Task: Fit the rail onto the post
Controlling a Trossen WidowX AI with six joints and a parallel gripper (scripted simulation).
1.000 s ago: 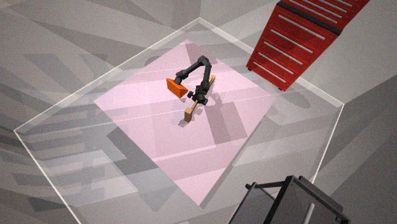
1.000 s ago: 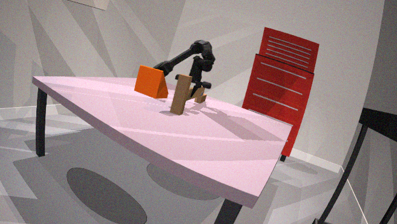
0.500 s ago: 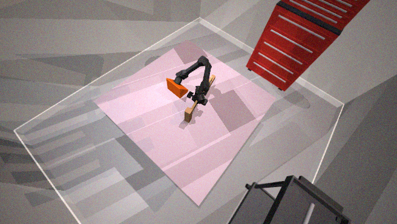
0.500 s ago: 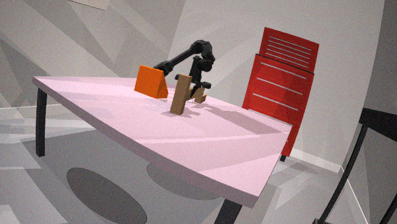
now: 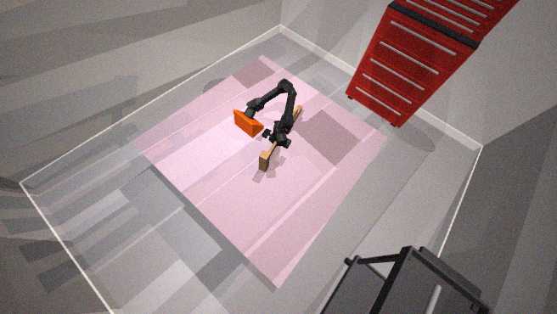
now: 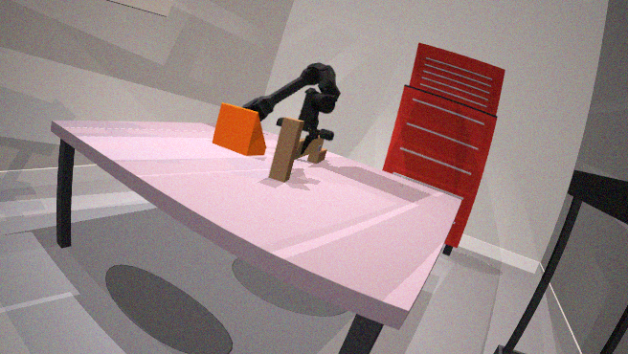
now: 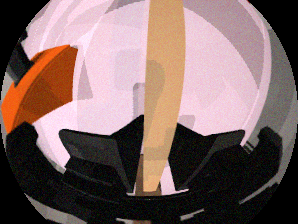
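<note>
Your gripper [image 5: 278, 145] [image 6: 305, 149] [image 7: 152, 119] is clenched on the bed rail [image 5: 272, 149] [image 6: 299, 152] [image 7: 165, 75], with one finger along each long side. The rail runs between the upright wooden post [image 5: 263, 162] [image 6: 286, 150] and the low footboard block [image 6: 316, 151]; you have its post end close to the post, but you cannot tell whether they touch, whether the pegs are in the holes, or whether the rail is level.

Watch the orange wedge-shaped block [image 5: 248, 124] [image 6: 238, 130] [image 7: 52, 82]: it stands on the table [image 5: 238, 208] [image 6: 201, 187] [image 7: 215, 90], to one side of the rail and apart from it, near the arm's base. On the rail's other side, you have open room above the tabletop out to its edge. The post stands well in from the table's edges, and the red tool chest [image 5: 418, 70] [image 6: 442, 136] is beyond the table, well apart from your arm.
</note>
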